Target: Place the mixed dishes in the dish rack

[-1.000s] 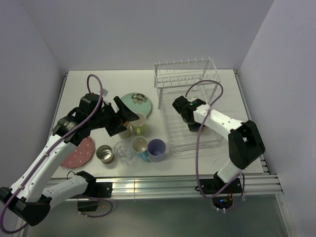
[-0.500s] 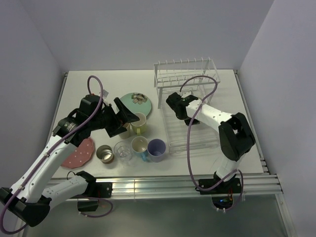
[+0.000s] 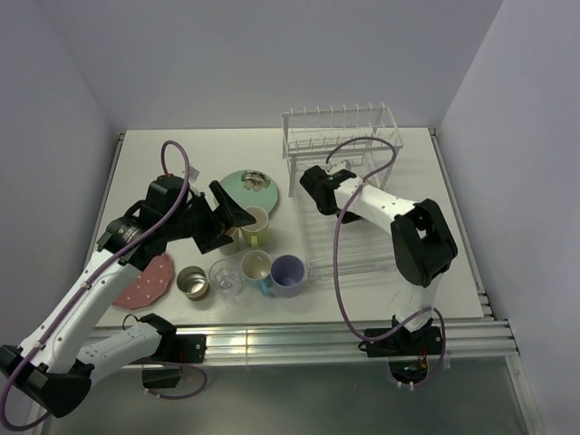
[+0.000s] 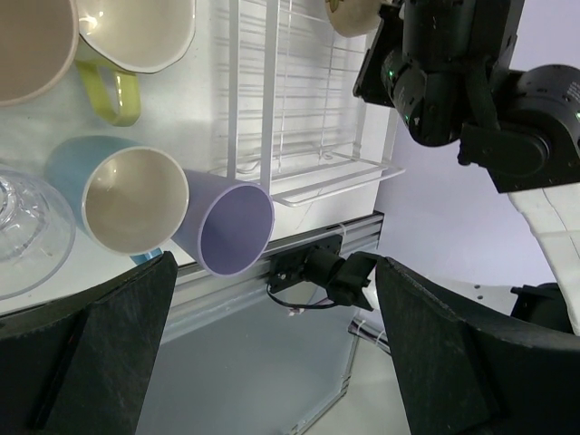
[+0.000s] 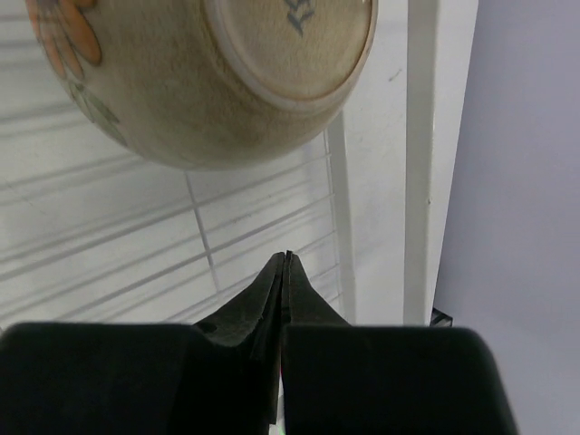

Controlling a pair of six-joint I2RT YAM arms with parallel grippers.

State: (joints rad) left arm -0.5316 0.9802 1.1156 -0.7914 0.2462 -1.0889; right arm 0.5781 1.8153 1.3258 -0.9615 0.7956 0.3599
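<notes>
So in the last second the right arm has swung from the middle of the dish rack (image 3: pixel 362 263) up to its far-left corner. The right gripper (image 3: pixel 314 181) now sits right by the raised prong row (image 3: pixel 340 116). On the right wrist cam its fingers are pressed together with nothing between them. The bowl (image 5: pixel 181 91) is just past the tips, foot ring turned toward the camera, above the rack's wires. I can't tell whether it's lying on the wires or propped against something, and in the top view the gripper hides it. My read is that the bowl is in the rack and let go of, so that's 1 dish loaded. It might be getting a nudge to seat it, but that's a guess. The left arm hasn't budged: the left gripper (image 3: pixel 231 222) hangs with its fingers wide apart and empty, right by the yellow cup (image 3: pixel 255 225). Everything else is out on the table (image 3: pixel 181 154), left of the rack: mint-green plate (image 3: pixel 246 181), pink dotted plate (image 3: pixel 145 279), steel cup (image 3: pixel 192 282), clear glass (image 3: pixel 225 275), blue cup (image 3: pixel 256 268) and lavender cup (image 3: pixel 288 272). So most of the load is left, and the yellow cup looks like the easy next grab.
</notes>
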